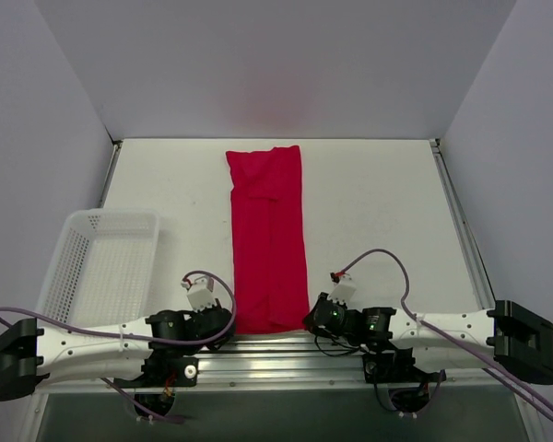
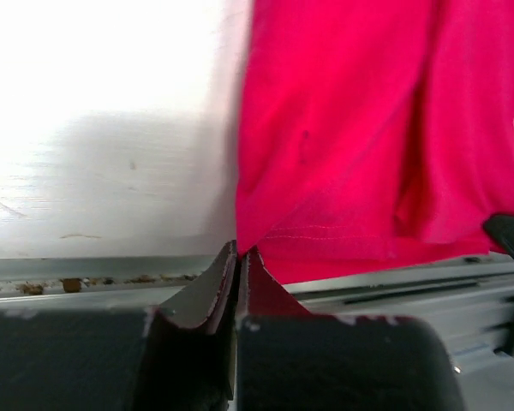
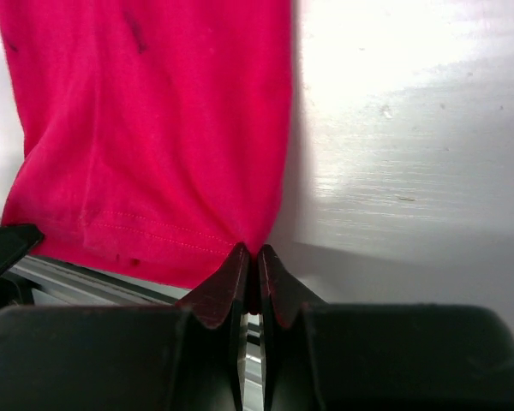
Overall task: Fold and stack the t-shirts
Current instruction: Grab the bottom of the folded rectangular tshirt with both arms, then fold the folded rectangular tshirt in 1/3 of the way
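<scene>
Nearest the arm bases, a ribbed metal rail [image 1: 276,354] runs along the front edge of the counter [image 1: 387,193], and the near hem of the red t-shirt [image 1: 269,235] lies right at it. The left end effector [image 1: 230,320] is at the hem's left corner and the right end effector [image 1: 310,319] at its right corner. From overhead their black housings hide the tips, so the grip cannot be read there. The wrist views settle it: each pair of fingers is pressed together with a pinch of red cloth between them at the very corner of the hem. Those close views also show the stitched hem line and, at their edges, the dark tip of the opposite end effector. A purple cable [image 1: 392,260] loops up from each arm. A white mesh basket [image 1: 111,219] stands to the left, beside the left arm and apart from the cloth — only the overhead camera sees it. The t-shirt is a long, narrow strip folded lengthwise, lying flat down the middle of the counter with soft lengthwise creases, its far end close to the back wall [image 1: 276,64].
</scene>
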`<state>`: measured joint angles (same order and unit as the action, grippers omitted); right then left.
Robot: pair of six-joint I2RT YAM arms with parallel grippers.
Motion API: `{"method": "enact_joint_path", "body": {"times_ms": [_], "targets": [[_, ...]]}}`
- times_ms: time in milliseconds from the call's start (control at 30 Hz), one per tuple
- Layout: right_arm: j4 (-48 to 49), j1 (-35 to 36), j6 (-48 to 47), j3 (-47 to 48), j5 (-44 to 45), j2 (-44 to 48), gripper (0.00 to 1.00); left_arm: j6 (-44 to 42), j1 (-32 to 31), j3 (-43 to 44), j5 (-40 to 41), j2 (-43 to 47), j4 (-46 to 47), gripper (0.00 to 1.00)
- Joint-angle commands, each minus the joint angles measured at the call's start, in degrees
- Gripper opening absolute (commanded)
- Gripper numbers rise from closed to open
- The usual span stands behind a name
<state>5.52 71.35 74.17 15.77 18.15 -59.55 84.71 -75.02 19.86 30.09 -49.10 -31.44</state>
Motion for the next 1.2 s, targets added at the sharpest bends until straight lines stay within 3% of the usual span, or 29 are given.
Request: {"method": "enact_joint_path", "body": {"times_ms": [0, 300, 567, 867, 1167], "targets": [[-9.02, 0.28, -3.93, 6.79, 4.78, 2.07, 0.0, -4.62, -0.3, 6.76, 1.55, 2.25, -7.04, 0.02], [-14.57, -0.69, -11.94, 19.2, 8.39, -4.43, 0.0, -15.18, 2.6, 18.1, 3.23, 1.2, -6.1, 0.02], [-13.61, -8.4, -20.01, 23.95, 7.34, -7.33, 0.0, -25.27, 14.62, 21.71, -3.36, 0.15, 1.02, 0.02], [-11.32, -20.02, -30.31, 30.1, 1.45, -12.95, 0.0, -33.02, 27.19, 28.3, -11.8, -10.21, 10.85, 0.02], [-8.51, -25.29, -34.97, 38.89, -3.21, -24.99, 0.0, -34.96, 31.43, 34.45, -15.32, -22.35, 16.93, 0.02]]}}
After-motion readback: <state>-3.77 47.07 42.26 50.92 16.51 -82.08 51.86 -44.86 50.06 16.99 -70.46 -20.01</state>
